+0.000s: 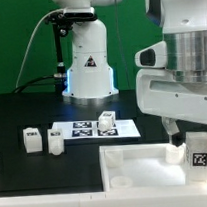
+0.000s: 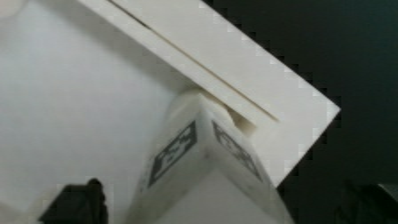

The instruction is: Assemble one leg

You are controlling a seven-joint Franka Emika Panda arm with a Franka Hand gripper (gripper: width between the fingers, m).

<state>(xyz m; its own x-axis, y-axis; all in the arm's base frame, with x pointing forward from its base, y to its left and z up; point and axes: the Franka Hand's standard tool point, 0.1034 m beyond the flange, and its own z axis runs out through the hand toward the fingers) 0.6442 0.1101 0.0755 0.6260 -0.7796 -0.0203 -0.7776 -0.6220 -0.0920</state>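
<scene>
One leg [image 1: 198, 150], a small white post with a black-and-white tag, stands upright at the corner of the white panel [image 1: 136, 164] on the exterior view's right. My gripper [image 1: 189, 138] hangs just over it, jaws open, with one dark finger [image 1: 175, 137] beside the post. In the wrist view the leg [image 2: 205, 160] sits between the spread fingertips [image 2: 75, 203], with a gap between that finger and the post. It rests against the panel's [image 2: 89, 100] raised rim. The other finger barely shows against the dark table.
The marker board [image 1: 88, 131] lies mid-table with another leg [image 1: 107, 118] on it. Two more legs [image 1: 32, 139] [image 1: 55, 142] lie at the exterior view's left. The robot's white base [image 1: 89, 67] stands behind the board.
</scene>
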